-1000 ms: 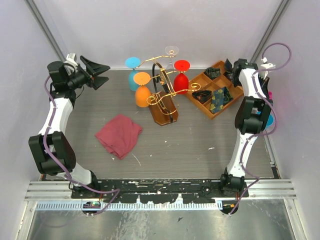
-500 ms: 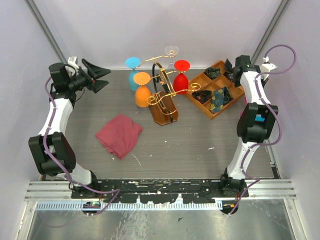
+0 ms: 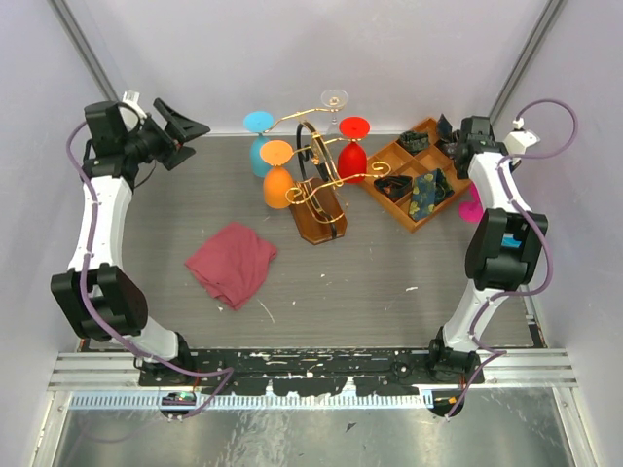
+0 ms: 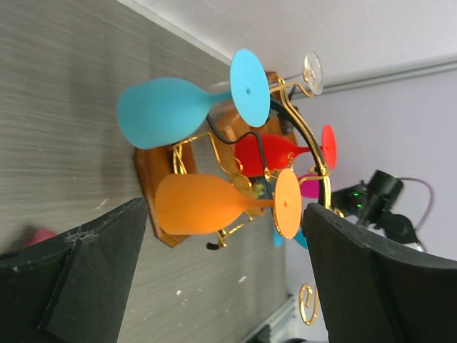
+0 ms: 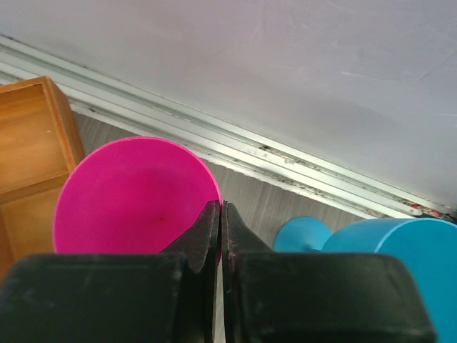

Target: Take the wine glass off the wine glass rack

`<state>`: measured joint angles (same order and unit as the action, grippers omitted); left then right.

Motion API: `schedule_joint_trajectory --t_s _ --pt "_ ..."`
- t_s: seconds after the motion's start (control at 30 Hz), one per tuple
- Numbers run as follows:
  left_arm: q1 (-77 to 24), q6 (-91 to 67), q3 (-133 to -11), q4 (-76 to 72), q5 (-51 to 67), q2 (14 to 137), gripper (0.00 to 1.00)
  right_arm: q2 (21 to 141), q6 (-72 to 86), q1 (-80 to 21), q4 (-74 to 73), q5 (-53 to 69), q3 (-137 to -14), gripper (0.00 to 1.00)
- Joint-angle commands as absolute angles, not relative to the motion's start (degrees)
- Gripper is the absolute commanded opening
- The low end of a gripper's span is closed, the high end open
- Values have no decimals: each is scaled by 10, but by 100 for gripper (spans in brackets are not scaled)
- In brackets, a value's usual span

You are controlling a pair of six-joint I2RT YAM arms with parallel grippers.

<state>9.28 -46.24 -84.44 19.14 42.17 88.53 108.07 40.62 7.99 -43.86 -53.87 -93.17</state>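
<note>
Orange glass [image 3: 275, 181] hangs bowl-down by its foot on the rack [image 3: 317, 222], long axis upright, at the rack's ten o'clock; the left gripper [image 3: 195, 141] gapes farther out that way. Left wrist: spread fingers [image 4: 86, 279] frame it, seemingly lined up to grasp. Right wrist: right gripper [image 5: 220, 214] clenched at a pink glass [image 5: 128, 193], grip uncertain.

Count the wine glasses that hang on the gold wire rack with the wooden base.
4 on the gold wire rack: light blue glass at back left, orange glass at front left, red glass at right, clear glass at far back. I see none hidden.
</note>
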Motion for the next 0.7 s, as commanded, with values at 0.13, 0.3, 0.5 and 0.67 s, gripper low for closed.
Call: schedule_joint_trajectory --t_s 0.13,0.3,0.5,0.67 --pt "18 -317 -953 364 283 922 99 1058 398 76 -408 -459 -903 0" --pt "1 -371 -936 287 344 959 93 1053 395 76 -404 -462 -888 0" --pt "-51 -370 -976 279 341 1007 77 1042 392 76 -396 -456 -869 0" --pt "-73 -408 -971 219 366 1023 64 1035 386 77 -394 -456 -860 0"
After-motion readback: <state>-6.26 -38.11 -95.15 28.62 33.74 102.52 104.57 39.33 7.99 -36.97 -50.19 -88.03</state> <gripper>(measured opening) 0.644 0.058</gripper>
